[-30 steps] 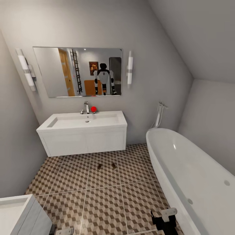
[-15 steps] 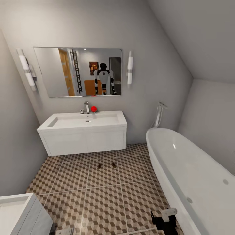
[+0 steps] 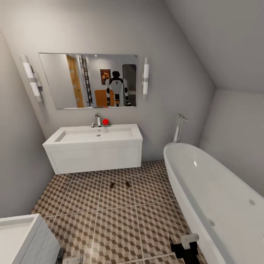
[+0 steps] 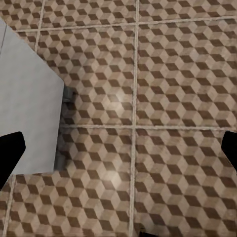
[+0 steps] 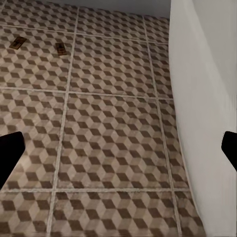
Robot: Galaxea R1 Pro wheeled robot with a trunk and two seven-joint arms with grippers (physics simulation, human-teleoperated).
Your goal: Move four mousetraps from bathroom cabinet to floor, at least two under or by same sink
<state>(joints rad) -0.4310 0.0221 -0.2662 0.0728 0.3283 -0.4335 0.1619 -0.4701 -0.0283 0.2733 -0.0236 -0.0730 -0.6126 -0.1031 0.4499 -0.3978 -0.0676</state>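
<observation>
Two small flat brown wooden mousetraps [image 3: 112, 185] [image 3: 127, 184] are lying side by side but apart on the cube-patterned brown, beige and white tiled bathroom floor [image 3: 117, 227], just in front of the white wall-hung rectangular sink vanity [image 3: 94, 148]. Their long axes are being seen as running roughly toward the vanity; which end is leading cannot be told. The left gripper [image 4: 118, 148] and right gripper [image 5: 118, 148] are being held spread wide, grasping nothing. A white oval bathtub [image 3: 220, 198] is standing beside the right gripper.
</observation>
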